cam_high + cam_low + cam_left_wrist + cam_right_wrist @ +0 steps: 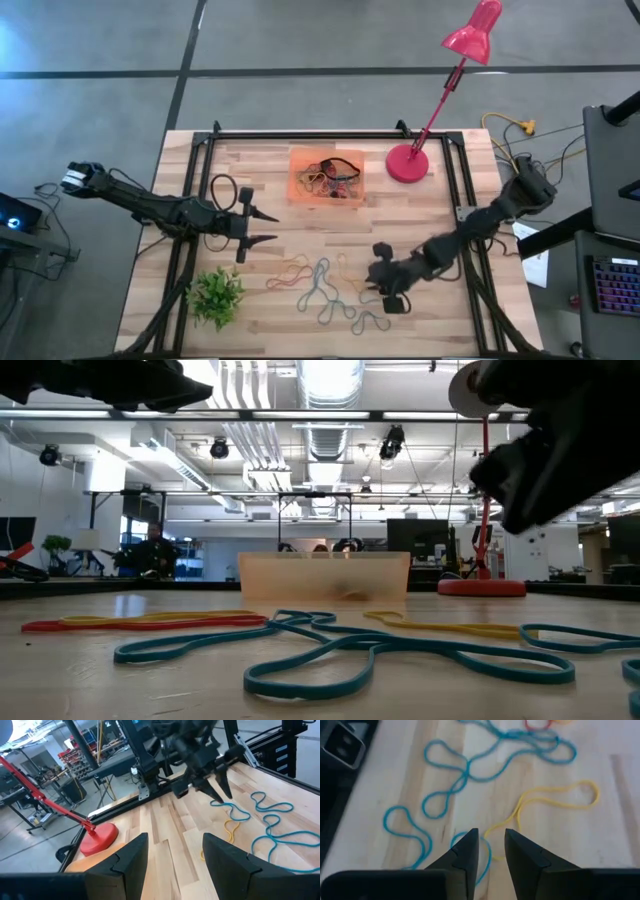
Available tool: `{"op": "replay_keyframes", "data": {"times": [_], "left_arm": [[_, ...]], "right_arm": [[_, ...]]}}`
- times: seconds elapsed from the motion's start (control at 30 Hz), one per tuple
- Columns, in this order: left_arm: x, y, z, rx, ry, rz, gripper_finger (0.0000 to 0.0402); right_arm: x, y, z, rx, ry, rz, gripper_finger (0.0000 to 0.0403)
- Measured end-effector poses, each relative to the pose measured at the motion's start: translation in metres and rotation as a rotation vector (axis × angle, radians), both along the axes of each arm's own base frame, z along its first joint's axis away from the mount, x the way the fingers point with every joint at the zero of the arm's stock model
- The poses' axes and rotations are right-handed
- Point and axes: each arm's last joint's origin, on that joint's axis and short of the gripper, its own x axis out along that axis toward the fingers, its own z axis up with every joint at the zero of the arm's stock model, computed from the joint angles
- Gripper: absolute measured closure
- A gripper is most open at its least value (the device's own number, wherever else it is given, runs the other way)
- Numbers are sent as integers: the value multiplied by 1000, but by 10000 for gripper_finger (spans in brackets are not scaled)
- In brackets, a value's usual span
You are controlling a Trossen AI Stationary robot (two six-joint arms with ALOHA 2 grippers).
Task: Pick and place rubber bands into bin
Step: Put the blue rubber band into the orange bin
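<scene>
The bin (pixel 327 178), a shallow translucent orange tray, sits on the wooden counter (pixel 420 215) toward its far edge, just beside the red lamp's round base (pixel 407 163). Several rubber bands (pixel 333 176) lie tangled inside the bin, dark, orange and red among them. More bands lie loose on the counter on the near side of the bin: a red one (pixel 140 624) and an orange-yellow one off toward the plant side, teal ones (pixel 318 285) twisted into figure-eights in the middle, a yellow band (pixel 555 800) beside them. The right pincer (pixel 487 847) is low over these loose bands, well apart from the bin; its fingers (pixel 465 852) stand a narrow gap apart over the tail of the yellow band and a teal loop (pixel 470 845). Whether either band is actually pinched, I cannot tell from here. The left pincer (pixel 262 227) hovers on the plant side of the bin, near the bin's corner, its two fingers (pixel 131 855) spread wide with nothing between them. The small green plant (pixel 217 293) stands at the near edge of the counter, well apart from the bin. In the left wrist view the right arm's pincer (pixel 220 782) points down at the teal bands (pixel 272 827).
</scene>
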Motion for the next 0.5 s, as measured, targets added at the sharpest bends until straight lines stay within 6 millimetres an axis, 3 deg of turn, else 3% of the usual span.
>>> {"op": "replay_keyframes", "data": {"times": [0.23,0.5], "left_arm": [[3,-1,-1,0,-1,0,228],[6,-2,-4,20,8,-3,228]], "right_arm": [[-4,16,-27,-29,63,-83,321],[-1,19,-46,-19,110,-120,289]]}}
